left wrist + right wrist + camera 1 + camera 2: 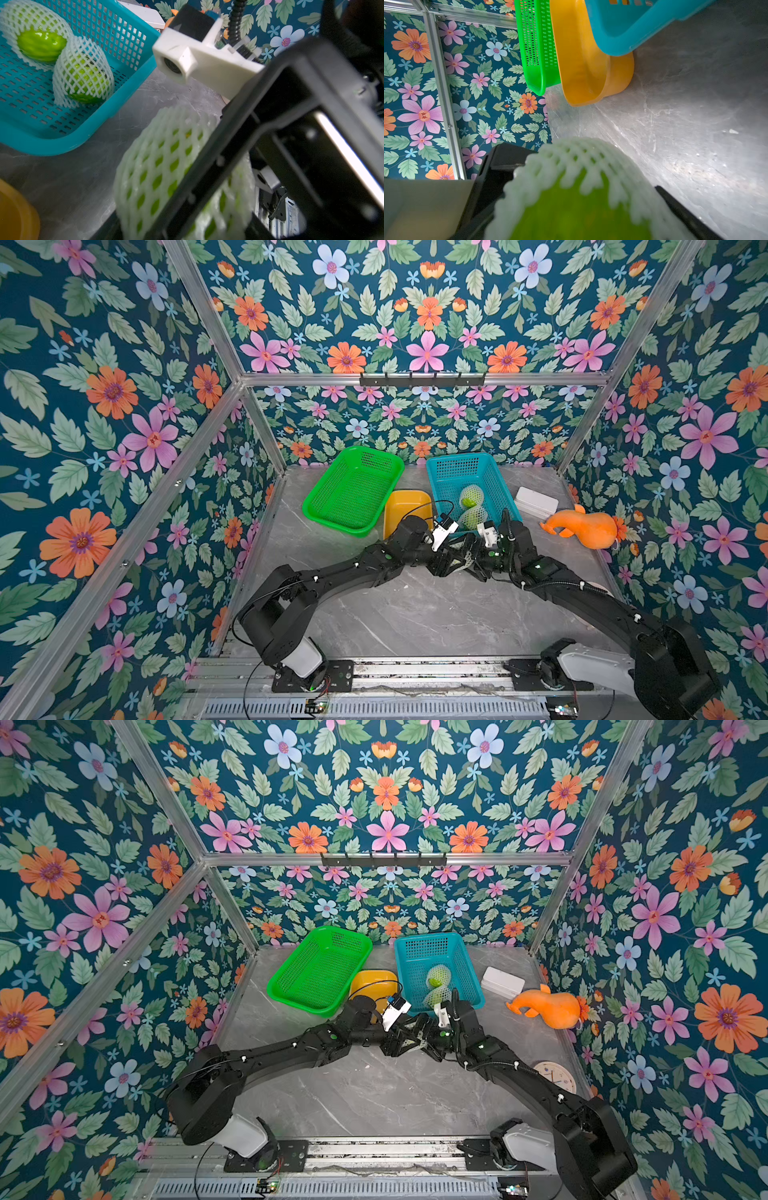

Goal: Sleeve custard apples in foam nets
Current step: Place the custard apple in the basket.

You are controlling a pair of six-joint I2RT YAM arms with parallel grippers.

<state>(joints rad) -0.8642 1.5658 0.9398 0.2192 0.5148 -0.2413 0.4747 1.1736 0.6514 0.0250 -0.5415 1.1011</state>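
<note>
Left wrist view, unlike right wrist, shows two netted fruits (83,81) in the basket (68,145). The third fruit (158,178) sits between left claw (451,562) and right claw (478,566), grips unclear.

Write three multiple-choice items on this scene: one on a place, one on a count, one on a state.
1. Where is the third apple?
A. in the green basket
B. between the left gripper and the right gripper
C. in the blue basket

2. What lies in the blue basket?
A. no apple
B. one apple
C. two apples

3. The green basket is:
A. empty
B. holding an apple
C. overturned

Key:
1 B: in both wrist views it sits, netted, against the black gripper parts, above the table.
2 C: the left wrist view shows two netted fruits side by side on the blue mesh.
3 A: both top views show only bare green mesh inside, with its opening facing up.
</note>
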